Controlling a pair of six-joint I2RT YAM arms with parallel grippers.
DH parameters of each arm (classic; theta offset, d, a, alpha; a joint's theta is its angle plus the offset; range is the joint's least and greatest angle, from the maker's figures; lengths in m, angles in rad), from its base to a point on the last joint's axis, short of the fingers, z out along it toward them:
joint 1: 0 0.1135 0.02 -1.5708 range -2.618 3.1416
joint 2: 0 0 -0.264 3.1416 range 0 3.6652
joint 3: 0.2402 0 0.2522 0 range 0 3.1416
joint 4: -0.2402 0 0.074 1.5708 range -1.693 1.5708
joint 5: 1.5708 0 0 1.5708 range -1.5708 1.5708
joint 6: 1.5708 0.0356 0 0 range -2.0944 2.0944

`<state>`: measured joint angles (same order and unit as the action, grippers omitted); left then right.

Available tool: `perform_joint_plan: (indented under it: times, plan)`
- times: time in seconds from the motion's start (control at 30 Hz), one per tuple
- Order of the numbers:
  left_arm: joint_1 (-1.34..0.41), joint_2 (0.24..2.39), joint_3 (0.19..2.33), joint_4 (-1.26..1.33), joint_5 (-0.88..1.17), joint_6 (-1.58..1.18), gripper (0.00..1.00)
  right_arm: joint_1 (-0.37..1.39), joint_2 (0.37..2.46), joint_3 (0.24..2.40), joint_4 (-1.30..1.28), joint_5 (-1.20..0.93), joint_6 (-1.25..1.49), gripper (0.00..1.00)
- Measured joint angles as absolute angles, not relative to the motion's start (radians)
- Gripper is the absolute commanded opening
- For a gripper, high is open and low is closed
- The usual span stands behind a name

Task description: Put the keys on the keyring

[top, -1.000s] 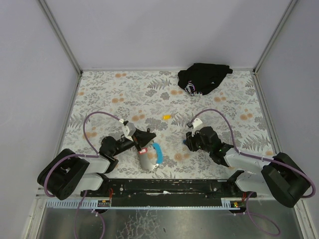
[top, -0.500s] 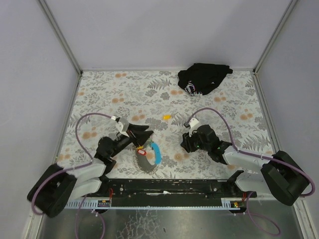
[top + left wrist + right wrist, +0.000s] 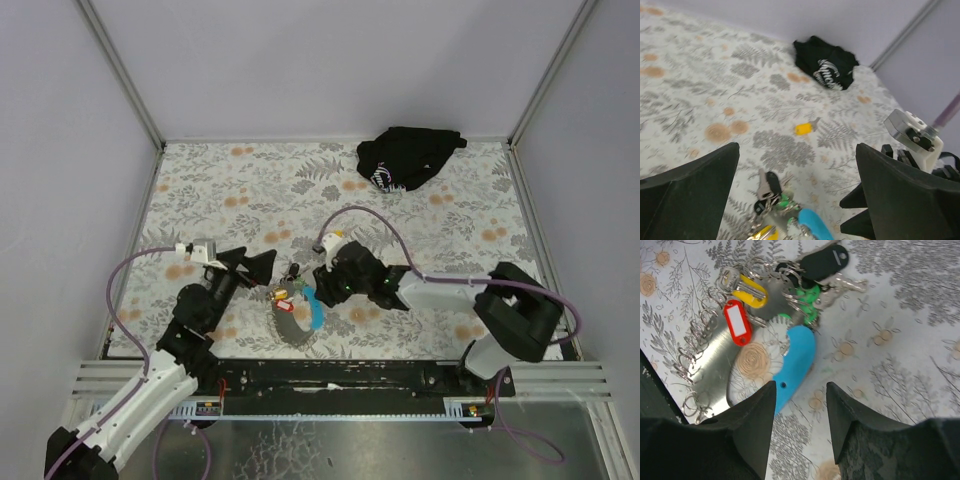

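I find the right arm [image 3: 440, 292] now stretched across the bench [image 3: 220, 180] to centre, right claw [image 3: 800, 387] released over the keyring [image 3: 782, 282]. Left arm [image 3: 190, 320] has drawn back leftward, left claw [image 3: 797, 150] released wide. The keys [image 3: 840, 287] lie bunched against the keyring.

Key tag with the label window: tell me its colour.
The key tag is red around a white label; the right wrist view shows it best.
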<state>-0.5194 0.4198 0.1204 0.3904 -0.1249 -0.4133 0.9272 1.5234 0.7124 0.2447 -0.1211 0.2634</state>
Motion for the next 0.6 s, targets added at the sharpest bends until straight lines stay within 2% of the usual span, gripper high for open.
perform_joint_plan:
  times: [0.3, 0.43, 0.6]
  plan:
    - [-0.519, 0.559, 0.212, 0.175, -0.287, -0.488, 1.0, 1.033, 1.753, 0.904, 0.117, -0.014, 0.301, 0.5]
    - [-0.519, 0.65, 0.268, 0.122, -0.3, -0.501, 1.0, 1.035, 1.765, 0.927, 0.067, 0.059, 0.302, 0.47]
    - [-0.519, 0.663, 0.268, 0.108, -0.28, -0.498, 1.0, 1.024, 1.76, 0.933, 0.016, 0.139, 0.266, 0.45]
